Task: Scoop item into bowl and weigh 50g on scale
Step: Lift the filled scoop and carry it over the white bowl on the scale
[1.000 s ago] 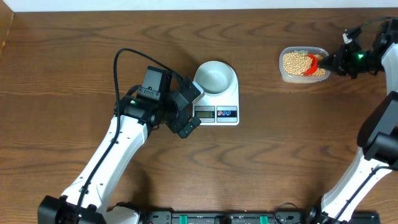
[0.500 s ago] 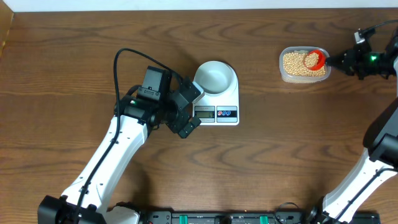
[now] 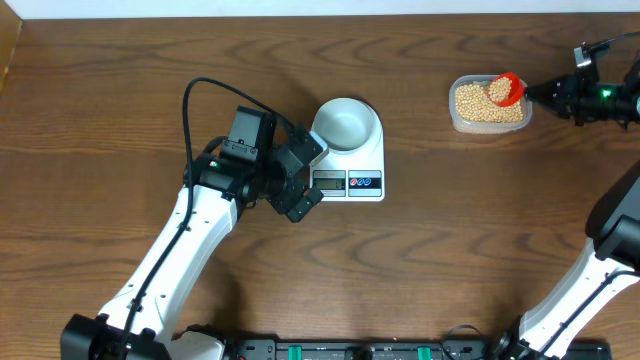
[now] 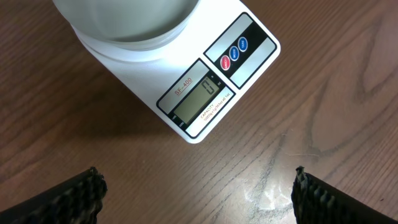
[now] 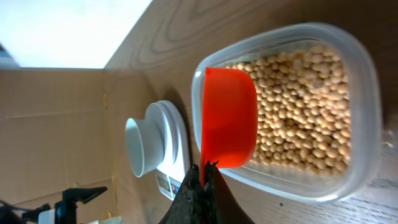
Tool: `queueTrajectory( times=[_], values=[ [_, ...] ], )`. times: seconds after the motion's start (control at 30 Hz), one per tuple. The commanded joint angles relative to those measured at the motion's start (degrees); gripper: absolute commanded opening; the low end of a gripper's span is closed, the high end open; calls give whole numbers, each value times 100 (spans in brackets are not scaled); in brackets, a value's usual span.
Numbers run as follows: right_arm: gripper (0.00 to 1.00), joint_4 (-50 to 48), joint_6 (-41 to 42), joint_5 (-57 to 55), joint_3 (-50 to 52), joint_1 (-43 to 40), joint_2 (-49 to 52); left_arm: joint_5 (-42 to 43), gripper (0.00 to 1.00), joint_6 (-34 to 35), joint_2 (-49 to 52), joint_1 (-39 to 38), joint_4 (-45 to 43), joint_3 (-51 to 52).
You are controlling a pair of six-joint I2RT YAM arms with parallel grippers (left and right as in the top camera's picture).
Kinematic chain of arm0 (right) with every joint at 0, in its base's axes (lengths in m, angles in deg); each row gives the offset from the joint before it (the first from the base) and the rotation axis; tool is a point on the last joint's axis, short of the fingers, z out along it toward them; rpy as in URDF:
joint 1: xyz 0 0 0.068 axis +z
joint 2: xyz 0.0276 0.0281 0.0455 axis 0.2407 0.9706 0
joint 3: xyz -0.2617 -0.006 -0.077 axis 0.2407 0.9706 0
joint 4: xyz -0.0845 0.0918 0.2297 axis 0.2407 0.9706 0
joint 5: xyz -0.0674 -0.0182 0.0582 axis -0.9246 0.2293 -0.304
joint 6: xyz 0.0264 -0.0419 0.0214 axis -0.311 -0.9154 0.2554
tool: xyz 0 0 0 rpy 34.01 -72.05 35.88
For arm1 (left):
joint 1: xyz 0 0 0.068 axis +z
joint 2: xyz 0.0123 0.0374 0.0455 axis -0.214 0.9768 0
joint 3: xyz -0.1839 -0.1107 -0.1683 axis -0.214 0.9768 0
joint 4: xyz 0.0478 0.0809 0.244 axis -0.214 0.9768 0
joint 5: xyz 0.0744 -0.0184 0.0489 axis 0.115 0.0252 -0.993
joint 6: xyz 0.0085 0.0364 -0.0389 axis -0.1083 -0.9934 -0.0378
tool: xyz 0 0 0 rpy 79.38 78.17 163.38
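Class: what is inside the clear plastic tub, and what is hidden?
The tub holds tan beans; the red scoop, held by the right gripper, hangs over one end. Beans hide the tub's floor, and the scoop covers those beneath it.

My right gripper (image 3: 540, 95) has the red scoop (image 3: 507, 88) over the tub (image 3: 488, 122). Bare table (image 3: 430, 230) runs open from there to the bowl (image 3: 345, 122) on the scale (image 3: 362, 160). My left gripper (image 3: 308, 176), jaws spread, crowds the scale's display corner.
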Motion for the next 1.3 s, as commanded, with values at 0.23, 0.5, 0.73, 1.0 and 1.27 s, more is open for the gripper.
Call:
queueTrajectory(
  times=[0.23,0.5,0.73,1.0,1.27],
  values=[
    [1,11,-162,938,42,-11,37,-11,98,-98,-76,-7,15,-129],
    [1,28,-70,957,42,232,35,-11,98,-96,-76,-7,15,-129],
    [1,4,-70,1093,42,638,35,-11,98,-96,-76,-7,15,-129],
    [1,-7,-70,1217,42,1187,35,-11,98,-98,-76,-7,15,-129],
    [1,-343,149,1213,42,1856,35,-11,98,-98,-76,-7,15,-129]
  ],
)
